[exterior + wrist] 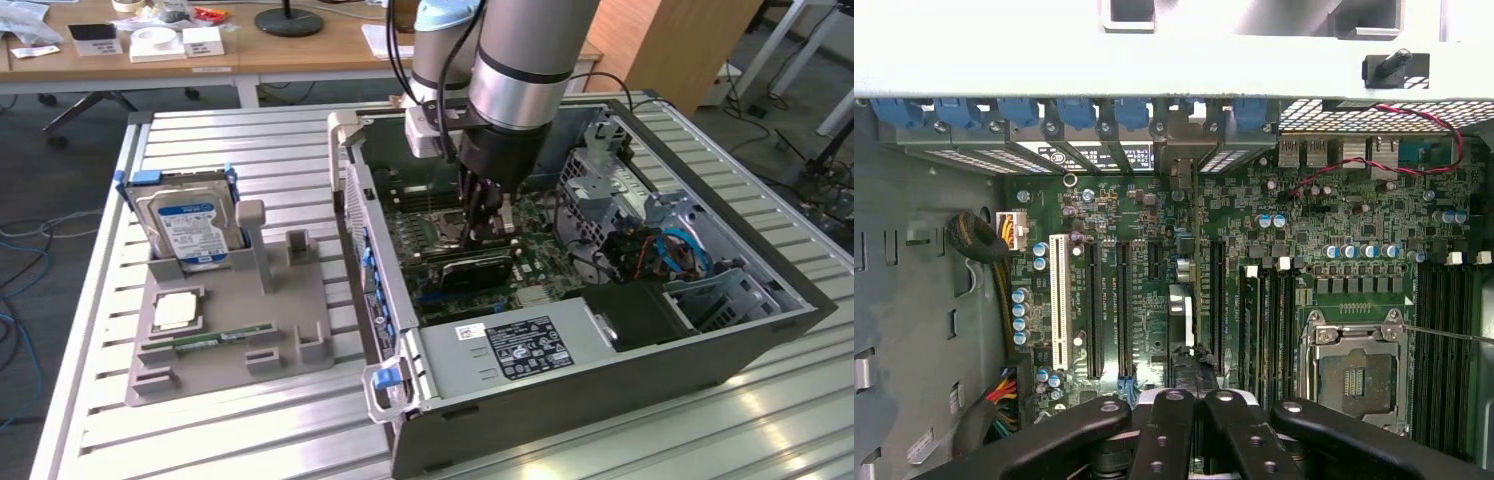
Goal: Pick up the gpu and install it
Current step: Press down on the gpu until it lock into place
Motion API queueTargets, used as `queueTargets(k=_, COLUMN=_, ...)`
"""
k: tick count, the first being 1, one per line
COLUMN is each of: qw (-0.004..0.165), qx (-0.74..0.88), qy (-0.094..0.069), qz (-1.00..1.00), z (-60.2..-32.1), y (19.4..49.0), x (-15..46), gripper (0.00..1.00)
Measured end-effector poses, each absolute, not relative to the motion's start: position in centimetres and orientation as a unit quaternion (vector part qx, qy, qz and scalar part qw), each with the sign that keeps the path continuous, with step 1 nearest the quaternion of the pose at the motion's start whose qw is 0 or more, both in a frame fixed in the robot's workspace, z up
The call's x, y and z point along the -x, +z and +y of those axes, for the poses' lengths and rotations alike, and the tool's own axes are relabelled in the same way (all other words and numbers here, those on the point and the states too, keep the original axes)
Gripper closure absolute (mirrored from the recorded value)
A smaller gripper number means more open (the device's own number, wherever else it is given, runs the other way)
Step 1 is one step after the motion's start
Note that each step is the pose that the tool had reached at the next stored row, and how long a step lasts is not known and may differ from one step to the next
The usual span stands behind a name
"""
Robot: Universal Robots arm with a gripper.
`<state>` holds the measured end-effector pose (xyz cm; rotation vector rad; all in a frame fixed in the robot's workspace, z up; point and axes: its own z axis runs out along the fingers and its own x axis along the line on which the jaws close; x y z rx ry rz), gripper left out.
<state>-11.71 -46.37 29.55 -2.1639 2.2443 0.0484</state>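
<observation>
The gpu (474, 270) stands on edge in a slot on the motherboard inside the open computer case (627, 400), its black cooler face toward the power supply. In the wrist view the gpu (1182, 318) appears as a narrow edge-on strip running between the expansion slots up to the rear brackets. My gripper (494, 225) reaches down into the case over the card's far end. Its black fingers (1154, 430) are shut together, and the gripper (1192, 395) sits right at the card's top edge. Whether the tips pinch the card is hidden.
A grey parts holder (287, 330) on the slatted table at the exterior view's left carries a silver hard drive (191, 225), a processor chip (176, 310) and a memory stick (214, 340). Inside the case are the power supply (527, 345), drive cages (601, 190) and the processor socket (1354, 375).
</observation>
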Motion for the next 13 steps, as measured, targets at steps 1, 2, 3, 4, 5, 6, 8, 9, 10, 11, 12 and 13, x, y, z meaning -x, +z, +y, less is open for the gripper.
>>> queueTargets(k=1, qw=0.012, qx=0.694, qy=0.016, qz=0.72, z=-46.4, y=29.5, x=11.7, gripper=0.89)
queueTargets(k=2, qw=0.012, qx=0.694, qy=0.016, qz=0.72, z=-46.4, y=29.5, x=11.7, gripper=0.89)
queueTargets(k=3, qw=0.012, qx=0.694, qy=0.016, qz=0.72, z=-46.4, y=29.5, x=11.7, gripper=0.89)
queueTargets(k=4, qw=0.012, qx=0.694, qy=0.016, qz=0.72, z=-46.3, y=29.5, x=11.7, gripper=0.89)
queueTargets(k=5, qw=0.012, qx=0.694, qy=0.016, qz=0.72, z=-46.2, y=29.5, x=11.7, gripper=0.89)
queueTargets(k=6, qw=0.012, qx=0.694, qy=0.016, qz=0.72, z=-46.2, y=29.5, x=11.7, gripper=0.89)
queueTargets(k=8, qw=0.013, qx=0.694, qy=0.016, qz=0.72, z=-46.1, y=29.2, x=11.7, gripper=0.89)
queueTargets(k=9, qw=0.012, qx=0.694, qy=0.016, qz=0.72, z=-46.0, y=29.0, x=11.7, gripper=0.89)
queueTargets(k=10, qw=0.012, qx=0.694, qy=0.016, qz=0.72, z=-46.0, y=28.8, x=11.7, gripper=0.89)
queueTargets(k=11, qw=0.012, qx=0.694, qy=0.016, qz=0.72, z=-45.9, y=28.6, x=11.7, gripper=0.89)
queueTargets(k=12, qw=0.012, qx=0.694, qy=0.016, qz=0.72, z=-45.9, y=28.4, x=11.7, gripper=0.89)
queueTargets(k=13, qw=0.012, qx=0.694, qy=0.016, qz=0.72, z=-45.9, y=28.3, x=11.7, gripper=0.89)
